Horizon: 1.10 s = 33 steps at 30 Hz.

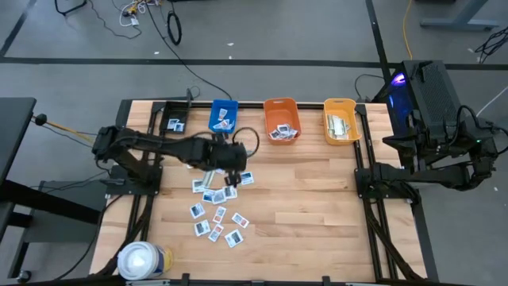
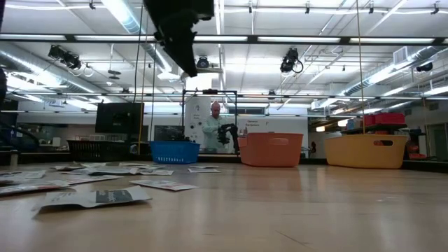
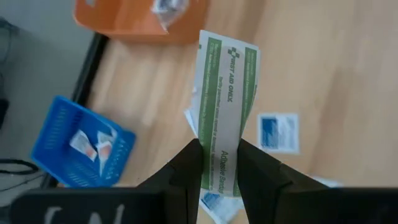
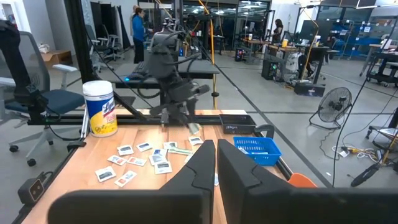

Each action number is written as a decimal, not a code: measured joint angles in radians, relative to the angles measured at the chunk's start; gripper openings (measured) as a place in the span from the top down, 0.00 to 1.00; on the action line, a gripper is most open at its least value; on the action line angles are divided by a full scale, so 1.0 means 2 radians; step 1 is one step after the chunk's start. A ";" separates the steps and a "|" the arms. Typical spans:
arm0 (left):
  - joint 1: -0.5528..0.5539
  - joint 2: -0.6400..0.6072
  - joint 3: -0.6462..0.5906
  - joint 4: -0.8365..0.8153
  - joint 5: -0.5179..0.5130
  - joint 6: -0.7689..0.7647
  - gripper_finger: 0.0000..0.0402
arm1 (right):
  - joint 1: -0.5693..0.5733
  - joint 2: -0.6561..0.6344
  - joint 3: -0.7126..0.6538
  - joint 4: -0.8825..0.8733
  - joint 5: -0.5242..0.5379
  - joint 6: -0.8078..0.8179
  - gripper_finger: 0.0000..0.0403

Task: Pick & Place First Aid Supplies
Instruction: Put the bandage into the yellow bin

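Observation:
My left gripper [image 1: 231, 176] hangs above the table's middle, over the far end of a scatter of small white packets [image 1: 214, 213] with blue or red print, which lie flat on the wood. It is shut on a long pale strip with green print [image 3: 227, 93]. In the low view the gripper [image 2: 178, 42] hangs high, clear of the packets [image 2: 94, 198]. My right gripper [image 4: 216, 163] is shut on nothing and waits at the table's right side. My left gripper pinches the green-printed strip near one end [image 3: 219, 163] between its two fingers [image 3: 189, 168], which stand at the strip's two long edges. The fingers slant downward. The rest of the strip sticks out past the fingertips, lifted clear of the table.
Along the far edge stand a blue bin [image 1: 223, 115], an orange bin [image 1: 280, 119] and a yellow bin [image 1: 341, 121], each with packets inside. A large white-lidded tub [image 1: 143, 260] stands at the near left corner. Bare wood lies to the right of the packets.

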 joint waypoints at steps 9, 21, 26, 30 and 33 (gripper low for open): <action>0.058 0.000 0.000 0.127 0.001 0.081 0.76 | 0.000 0.000 0.000 0.000 0.000 0.000 0.94; 0.094 0.000 0.000 0.294 0.044 0.142 0.76 | 0.000 0.000 0.000 0.000 0.000 0.000 0.94; 0.093 0.000 0.000 0.319 0.044 0.168 0.76 | 0.000 0.000 0.000 0.033 0.056 -0.004 0.94; 0.093 0.000 0.000 0.335 0.044 0.174 0.76 | 0.000 0.000 0.000 0.055 0.079 -0.003 0.94; 0.093 0.000 0.000 0.343 0.044 0.186 0.76 | 0.000 0.001 0.000 0.058 0.056 0.068 0.94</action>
